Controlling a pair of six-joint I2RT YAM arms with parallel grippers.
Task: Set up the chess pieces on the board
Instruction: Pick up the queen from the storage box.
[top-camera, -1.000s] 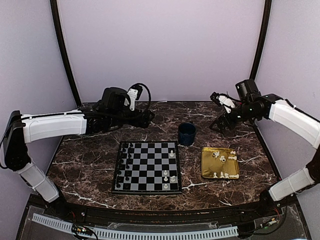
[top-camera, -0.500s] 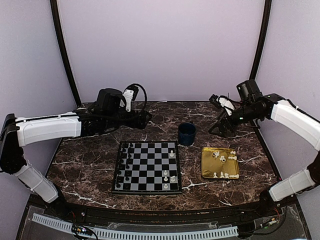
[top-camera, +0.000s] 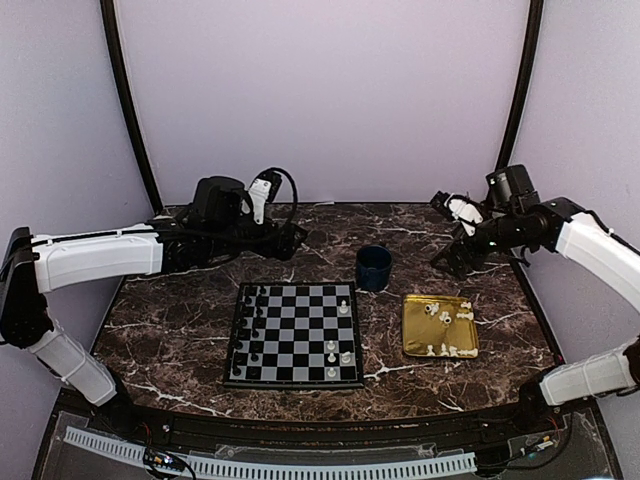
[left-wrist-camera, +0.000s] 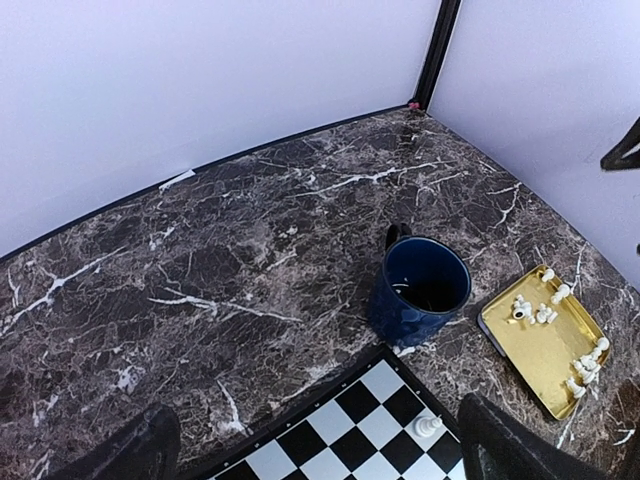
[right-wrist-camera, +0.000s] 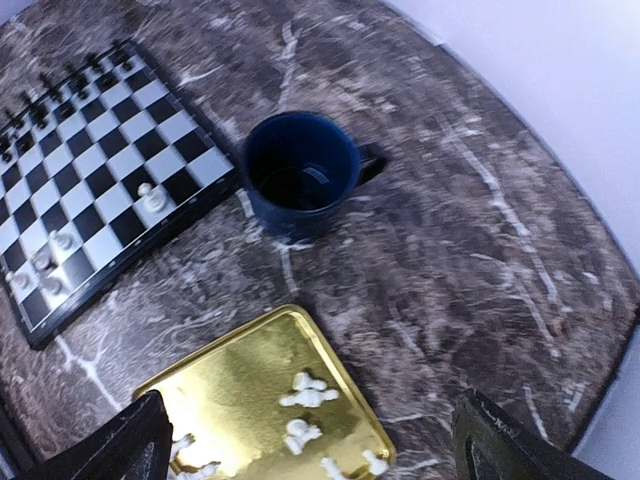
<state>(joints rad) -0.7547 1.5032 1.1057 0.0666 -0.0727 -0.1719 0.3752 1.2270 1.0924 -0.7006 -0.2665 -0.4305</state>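
The board (top-camera: 296, 326) lies at the table's middle, with black pieces down its left columns and several white chess pieces (top-camera: 344, 308) on its right side. More white chess pieces (top-camera: 438, 315) lie loose on a gold tray (top-camera: 422, 335) to the right. My left gripper (top-camera: 291, 240) hovers open behind the middle of the board's far edge; the left wrist view shows the board's corner (left-wrist-camera: 345, 435) and one white piece (left-wrist-camera: 428, 426) below it. My right gripper (top-camera: 452, 252) hangs open behind the tray, above the tray's pieces (right-wrist-camera: 308, 392). Neither gripper holds anything.
A dark blue mug (top-camera: 374, 268) stands between the board's far right corner and the tray, and shows in both wrist views as the mug (left-wrist-camera: 420, 290) and the mug (right-wrist-camera: 300, 175). Flat walls and black poles ring the back of the marble table (top-camera: 180, 320).
The right arm has drawn its gripper a little to the right and toward the front. The left arm has shifted slightly left. Both grippers stay open; no piece has moved.
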